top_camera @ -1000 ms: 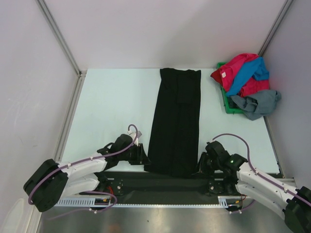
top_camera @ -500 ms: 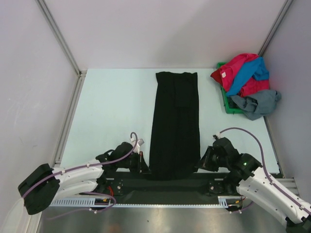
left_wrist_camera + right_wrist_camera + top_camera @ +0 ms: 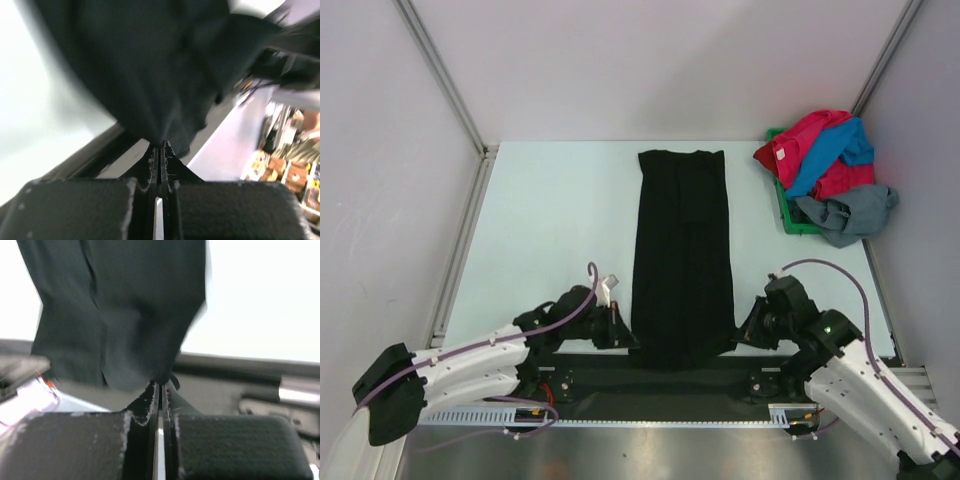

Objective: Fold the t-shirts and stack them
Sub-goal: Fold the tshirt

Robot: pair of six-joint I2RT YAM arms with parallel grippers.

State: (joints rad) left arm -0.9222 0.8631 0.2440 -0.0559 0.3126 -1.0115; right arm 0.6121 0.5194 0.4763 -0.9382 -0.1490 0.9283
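Note:
The black t-shirt [image 3: 681,250] lies as a long narrow strip down the middle of the table, its near end lifted at the front edge. My left gripper [image 3: 625,333] is shut on its near left corner; the cloth [image 3: 150,65] hangs from the closed jaws in the left wrist view. My right gripper [image 3: 742,333] is shut on the near right corner, cloth [image 3: 125,315] pinched at the tips in the right wrist view. Red-pink [image 3: 805,135], bright blue [image 3: 830,152] and grey [image 3: 850,212] t-shirts lie piled at the back right.
A green basket [image 3: 787,212] holds the pile of shirts at the back right, by the right wall. White walls stand on three sides. A black rail [image 3: 650,385] runs along the table's near edge between the arm bases.
Both grippers have lifted the shirt's near corners a little and moved slightly. The far end of the black shirt has slid toward me and to the left since a second ago.

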